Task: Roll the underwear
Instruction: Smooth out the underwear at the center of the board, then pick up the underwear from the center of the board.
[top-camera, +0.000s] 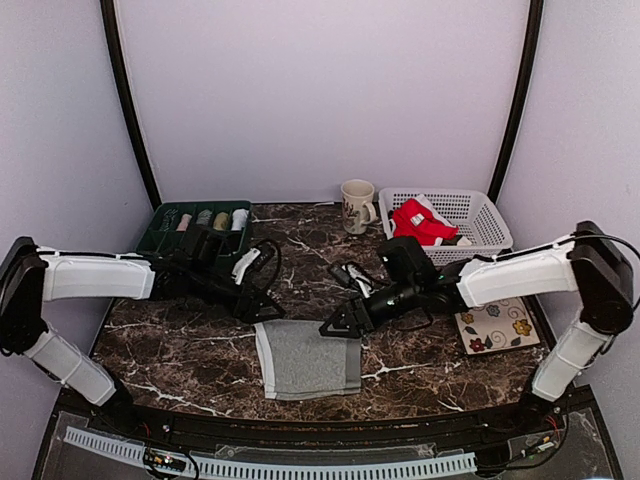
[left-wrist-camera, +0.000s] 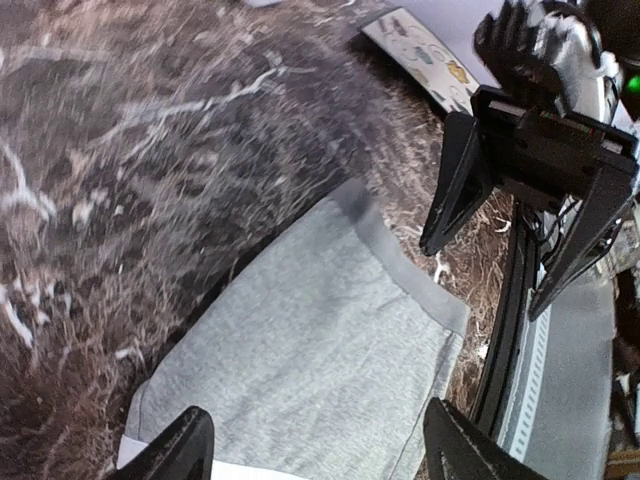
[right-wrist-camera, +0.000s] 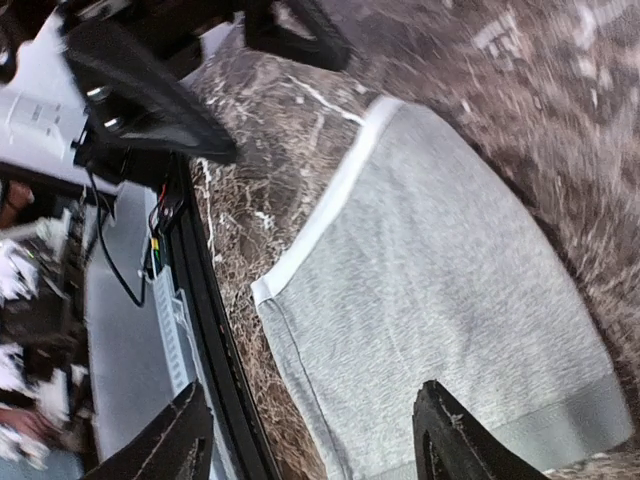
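Observation:
A light grey underwear (top-camera: 305, 358) lies flat on the marble table, white waistband to the left. It also shows in the left wrist view (left-wrist-camera: 310, 370) and the right wrist view (right-wrist-camera: 440, 300). My left gripper (top-camera: 266, 310) is open and empty, just above the garment's far left corner. My right gripper (top-camera: 338, 325) is open and empty, above its far right corner. A red underwear with white trim (top-camera: 420, 222) lies in the white basket (top-camera: 480, 215). The dark navy one is not in view.
A cream mug (top-camera: 356, 206) stands beside the basket at the back. A green tray (top-camera: 165, 222) with several rolled items sits back left. A flowered coaster (top-camera: 497, 326) lies at the right. The table's front edge runs just below the grey garment.

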